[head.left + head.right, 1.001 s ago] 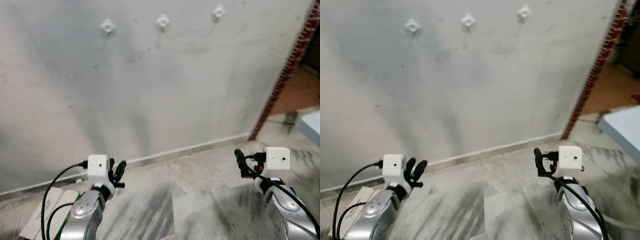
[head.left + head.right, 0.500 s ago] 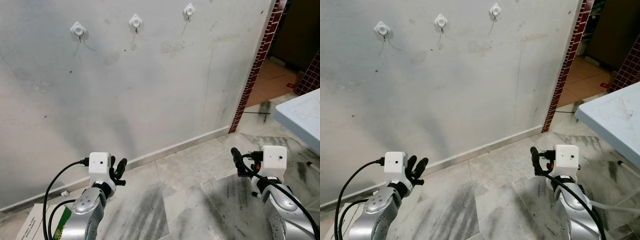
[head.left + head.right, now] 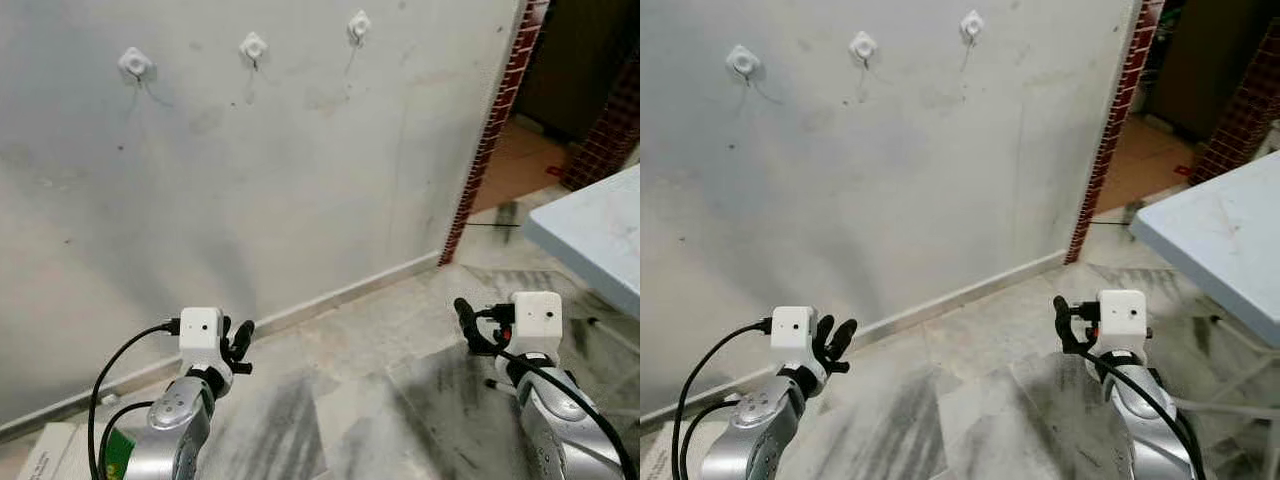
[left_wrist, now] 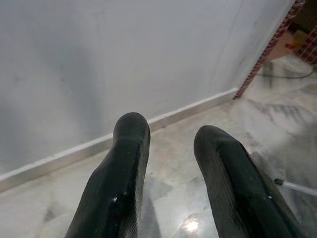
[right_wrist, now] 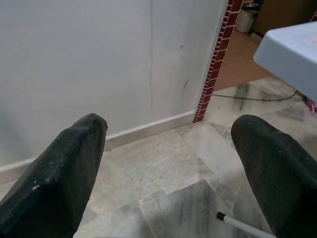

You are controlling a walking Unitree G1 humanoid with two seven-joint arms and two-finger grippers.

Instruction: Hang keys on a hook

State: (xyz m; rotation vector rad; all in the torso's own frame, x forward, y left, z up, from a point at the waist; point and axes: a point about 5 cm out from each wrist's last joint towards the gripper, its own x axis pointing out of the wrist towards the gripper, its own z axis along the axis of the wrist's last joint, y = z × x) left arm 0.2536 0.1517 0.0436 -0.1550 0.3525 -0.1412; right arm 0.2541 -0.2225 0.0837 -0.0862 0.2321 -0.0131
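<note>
1. We see no keys anywhere, and neither gripper carries any; by our judgement they have yet to be fetched, perhaps from the pale blue desk point(image 3: 1220, 230) to the right of the wall.
2. Three white hooks sit in a row high on the grey wall point(image 3: 260, 190): the left hook point(image 3: 134, 63), the middle hook point(image 3: 253, 46) and the right hook point(image 3: 359, 26). All hang bare, well above both grippers.
3. Our left gripper point(image 3: 238, 343) hovers low, out from the skirting at the foot of the wall, its fingers point(image 4: 129, 163) parted a little with nothing between them.
4. Our right gripper point(image 3: 466, 322) is held at like height, nearer the brick-edged doorway point(image 3: 490, 130); its fingers point(image 5: 69, 163) stand wide apart and empty.
5. Both arms look carried forward at rest, suited to walking rather than reaching.
</note>
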